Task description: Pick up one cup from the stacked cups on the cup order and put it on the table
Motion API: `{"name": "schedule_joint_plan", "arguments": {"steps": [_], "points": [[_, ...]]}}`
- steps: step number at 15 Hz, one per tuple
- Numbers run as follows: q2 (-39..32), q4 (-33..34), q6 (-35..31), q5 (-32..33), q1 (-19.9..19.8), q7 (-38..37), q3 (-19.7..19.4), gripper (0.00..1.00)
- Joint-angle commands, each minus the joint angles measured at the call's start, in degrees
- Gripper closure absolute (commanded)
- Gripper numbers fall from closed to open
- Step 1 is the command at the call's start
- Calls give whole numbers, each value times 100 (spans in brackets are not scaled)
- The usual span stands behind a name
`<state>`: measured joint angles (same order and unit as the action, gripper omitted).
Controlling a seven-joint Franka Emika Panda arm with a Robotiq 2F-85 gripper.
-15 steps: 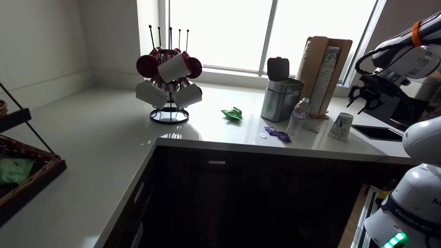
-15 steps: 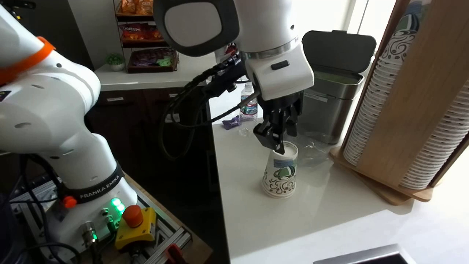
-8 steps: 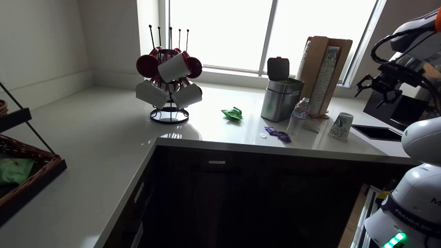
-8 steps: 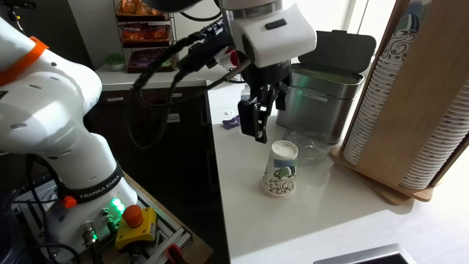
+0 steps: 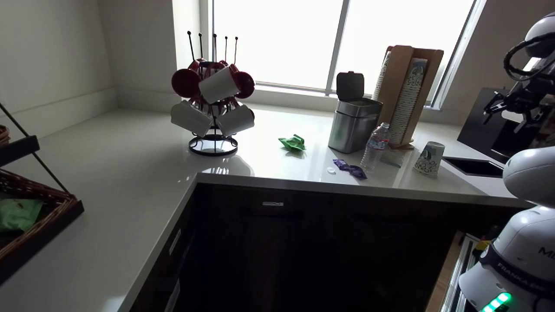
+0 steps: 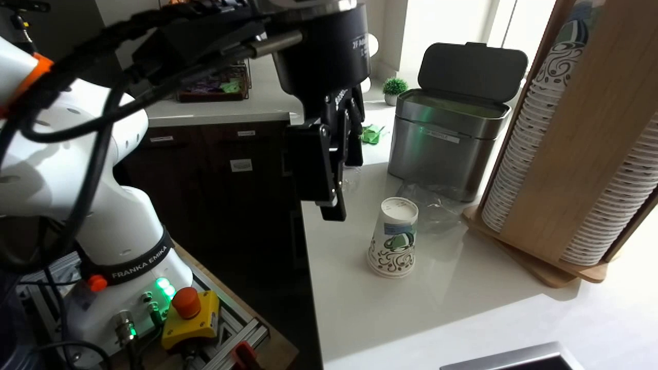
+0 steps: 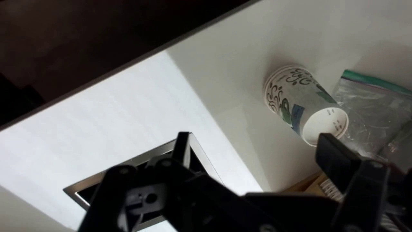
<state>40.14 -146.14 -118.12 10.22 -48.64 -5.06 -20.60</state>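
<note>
A whitish paper cup with a green and dark swirl print stands upside down on the table, its base facing up. Both exterior views show it, and so does the wrist view. Its lower rim looks doubled; whether it is one cup or nested ones I cannot tell. The stacked cups fill a wooden holder farther back. My gripper hovers above the counter, apart from the cup. In the wrist view the gripper is open, its fingers wide apart with nothing between them.
Beside the holder stand a steel canister with raised lid and a water bottle. A clear plastic bag lies near the cup. A metal-framed dark opening is set in the counter. A mug rack stands farther along.
My gripper has moved up and away from the cup, toward the arm's base side. The cup has stayed in place on the counter, its base now uncovered in an exterior view.
</note>
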Motion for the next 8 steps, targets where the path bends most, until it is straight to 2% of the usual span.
{"name": "schedule_joint_plan", "arguments": {"steps": [1, 6, 7, 8], "points": [[501, -248, -59, 237, 3, 778, -220, 0], [776, -354, -51, 110, 94, 1465, -517, 0], [526, -153, 15, 116, 55, 1208, -408, 0], [568, -173, 15, 117, 65, 1286, -447, 0]]}}
